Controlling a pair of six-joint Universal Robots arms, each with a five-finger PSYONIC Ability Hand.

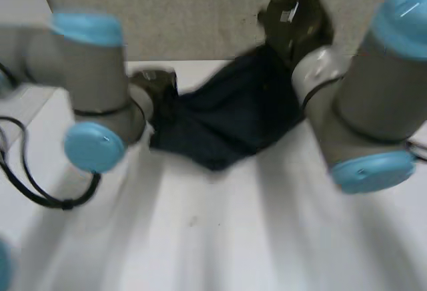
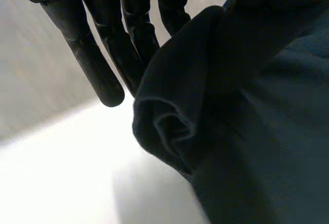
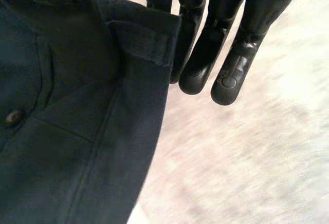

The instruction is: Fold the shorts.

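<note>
Head view, shorts: the dark blue shorts [image 1: 230, 117] hang bunched between the two hands, their lowest part sagging toward the white table [image 1: 200, 231].
Head view, hands: the left hand [image 1: 157, 87] is at one end of the cloth. The right hand [image 1: 297, 17] is at the other end and raised higher.
Left wrist view: the fingers [image 2: 103, 70] are straight and close together. A rolled edge of the shorts hangs just beside them, and seems to be pinched against the thumb.
Right wrist view: the fingers [image 3: 231, 75] are straight. The waistband [image 3: 144, 34] corner touches them and looks nipped by the thumb, and a button [image 3: 13, 117] sits at the left edge of the view.
Progress: I judge that no fold is made yet.
Left to do: lay the shorts flat, fold them over, and smooth them.
</note>
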